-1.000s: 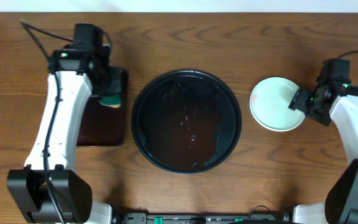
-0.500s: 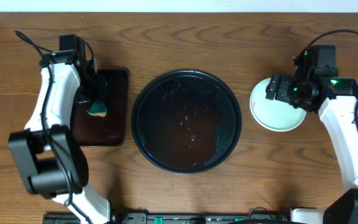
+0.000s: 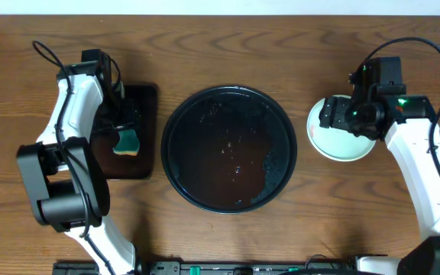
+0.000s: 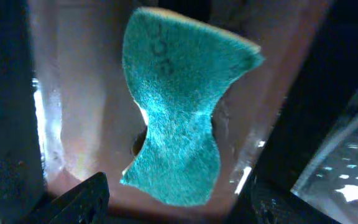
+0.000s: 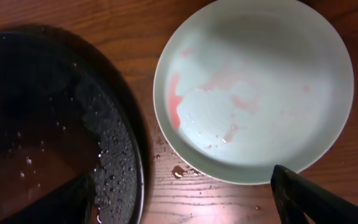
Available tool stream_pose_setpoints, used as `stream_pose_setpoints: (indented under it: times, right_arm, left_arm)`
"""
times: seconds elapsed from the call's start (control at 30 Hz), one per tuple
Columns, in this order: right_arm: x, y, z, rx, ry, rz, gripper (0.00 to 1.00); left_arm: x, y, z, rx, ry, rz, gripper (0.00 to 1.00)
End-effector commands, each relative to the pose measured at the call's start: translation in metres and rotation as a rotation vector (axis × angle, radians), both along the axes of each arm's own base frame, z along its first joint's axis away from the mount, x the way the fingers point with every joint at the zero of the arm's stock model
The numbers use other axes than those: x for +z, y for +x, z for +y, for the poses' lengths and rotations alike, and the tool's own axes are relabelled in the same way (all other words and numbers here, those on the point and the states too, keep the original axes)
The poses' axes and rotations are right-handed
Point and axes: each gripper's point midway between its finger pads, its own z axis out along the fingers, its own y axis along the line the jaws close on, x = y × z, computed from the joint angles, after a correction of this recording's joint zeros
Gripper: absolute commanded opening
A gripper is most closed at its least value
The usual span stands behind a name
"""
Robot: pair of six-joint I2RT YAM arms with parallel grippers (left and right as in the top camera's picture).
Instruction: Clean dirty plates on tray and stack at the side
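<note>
One pale-blue plate (image 5: 253,87) w/ pink smears beside wet blk tray (image 5: 114,155)

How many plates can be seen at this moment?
1: a pale blue plate on the table, right of the round black tray; others may lie hidden beneath it.

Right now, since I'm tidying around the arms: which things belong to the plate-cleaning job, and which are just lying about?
Job: round black tray; pale blue plate, smeared pink; green sponge; rectangular black tray under it.
Lying about: nothing loose that I can see; only the wooden table.
</note>
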Motion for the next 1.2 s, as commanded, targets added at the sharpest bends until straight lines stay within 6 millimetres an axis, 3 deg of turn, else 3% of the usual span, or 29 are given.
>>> stream_pose_setpoints:
  times: [0.0, 0.1, 0.2, 0.37, 0.5, 0.73, 0.83, 0.97, 1.17]
  right_arm:
    - [0.04, -0.003, 0.003, 0.035, -0.001, -0.114, 0.89]
    - [0.068, -0.008, 0.002, 0.057, -0.01, -0.197, 0.91]
    - [0.099, -0.018, 0.001, 0.061, -0.012, -0.293, 0.98]
    - [0.148, -0.046, -0.003, 0.052, -0.022, -0.45, 0.99]
    - [0.169, -0.062, -0.003, 0.05, -0.019, -0.527, 0.99]
    - [0.185, -0.075, -0.004, 0.049, -0.018, -0.587, 0.99]
    - [0.177, -0.08, -0.005, 0.05, -0.02, -0.549, 0.99]
    - [0.17, -0.083, -0.024, -0.011, -0.114, -0.514, 0.99]
    - [0.176, -0.079, -0.041, -0.069, -0.191, -0.564, 0.99]
  left_arm:
    - [0.068, 0.021, -0.013, 0.018, -0.063, -0.209, 0.74]
    - [0.097, 0.02, -0.02, 0.025, -0.09, -0.291, 0.74]
    - [0.111, 0.017, -0.019, 0.023, -0.082, -0.332, 0.75]
    - [0.115, 0.017, -0.019, 0.023, -0.079, -0.342, 0.75]
    - [0.115, 0.017, -0.019, 0.023, -0.079, -0.342, 0.75]
    - [0.115, 0.017, -0.019, 0.022, -0.079, -0.342, 0.75]
    - [0.115, 0.017, -0.019, 0.022, -0.079, -0.342, 0.75]
    - [0.115, 0.017, -0.019, 0.023, -0.079, -0.342, 0.75]
    - [0.115, 0.017, -0.019, 0.022, -0.079, -0.342, 0.75]
